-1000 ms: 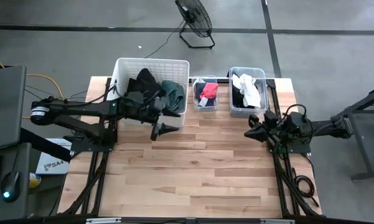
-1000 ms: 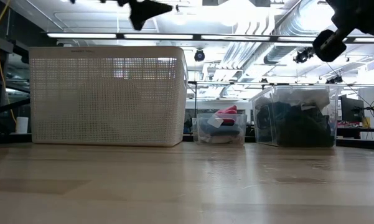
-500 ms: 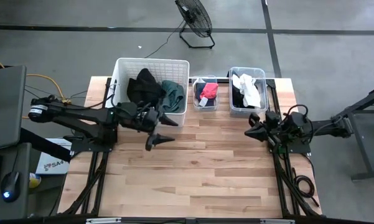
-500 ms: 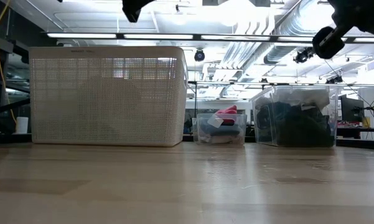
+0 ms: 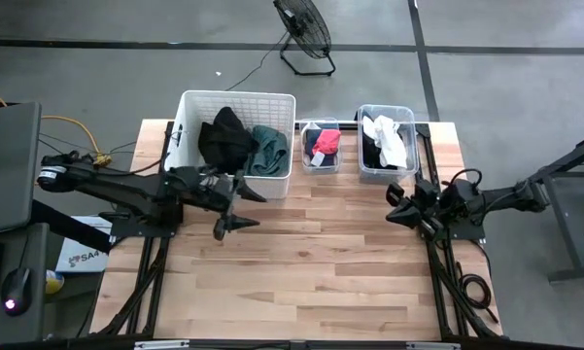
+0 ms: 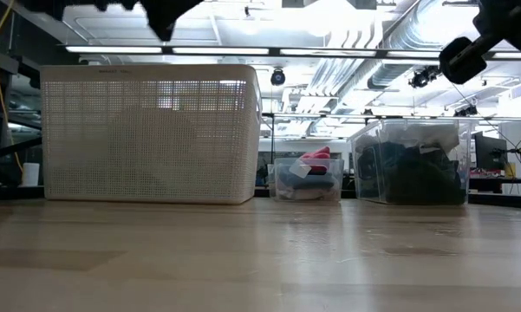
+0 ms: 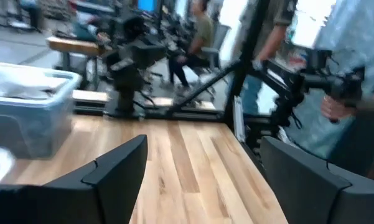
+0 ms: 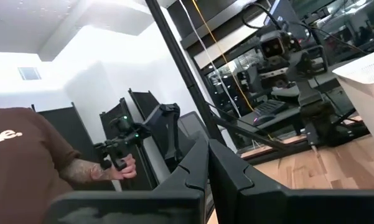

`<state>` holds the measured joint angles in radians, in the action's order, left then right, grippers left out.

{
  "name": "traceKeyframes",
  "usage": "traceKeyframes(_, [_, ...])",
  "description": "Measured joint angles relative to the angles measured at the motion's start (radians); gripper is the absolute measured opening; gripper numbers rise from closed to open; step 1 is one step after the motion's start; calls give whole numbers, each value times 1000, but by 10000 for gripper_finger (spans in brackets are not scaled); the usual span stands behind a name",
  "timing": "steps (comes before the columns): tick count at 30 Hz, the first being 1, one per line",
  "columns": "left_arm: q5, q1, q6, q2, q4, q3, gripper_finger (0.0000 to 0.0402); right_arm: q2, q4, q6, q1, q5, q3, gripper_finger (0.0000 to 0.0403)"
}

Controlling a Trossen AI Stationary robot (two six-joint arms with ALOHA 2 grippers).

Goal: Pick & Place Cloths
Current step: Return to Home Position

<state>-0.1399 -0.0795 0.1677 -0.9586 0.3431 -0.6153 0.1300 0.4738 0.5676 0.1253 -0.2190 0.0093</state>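
The cloths lie in containers along the far edge. A large black one (image 5: 225, 136) and a teal-green one (image 5: 269, 148) are in the white slatted basket (image 5: 189, 102). A red-pink piece (image 5: 326, 142) is in the small clear tub. White and black pieces (image 5: 387, 141) are in the larger clear tub. My left gripper (image 5: 241, 210) is open and empty above the table, just in front of the basket; its wrist view (image 7: 202, 180) shows bare wood between the fingers. My right gripper (image 5: 394, 208) hovers shut and empty at the right, in front of the larger tub.
The small tub (image 5: 320, 163) and the larger tub (image 5: 361, 165) stand right of the basket. Bare wooden tabletop (image 5: 311, 262) spreads toward the near edge. A floor fan (image 5: 303, 29) stands beyond the table. A person's arm (image 8: 81, 165) and people (image 7: 336, 74) show in the room.
My left gripper has drawn back from the basket's front wall toward the table's near edge and a little toward the left, staying open and empty. The black cloth in the basket, partly under the arm before, now shows whole.
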Motion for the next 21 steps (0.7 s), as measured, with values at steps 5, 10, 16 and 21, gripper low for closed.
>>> traceKeyframes(5, [46, 0, 29, 126, 95, 130, 305, -35, -27, -15, 0, 1, 0, 4])
traceKeyframes(10, [68, -1, 43, 244, 96, 231, 305, -68, -104, -14, 0, 18, 0, 4])
traceKeyframes(16, [68, -1, 47, 345, 104, 336, 305, -125, -207, 13, -1, 65, 0, 4])
traceKeyframes(21, [72, -1, 51, 413, 136, 423, 305, -123, -216, 39, -1, 87, -1, 4])
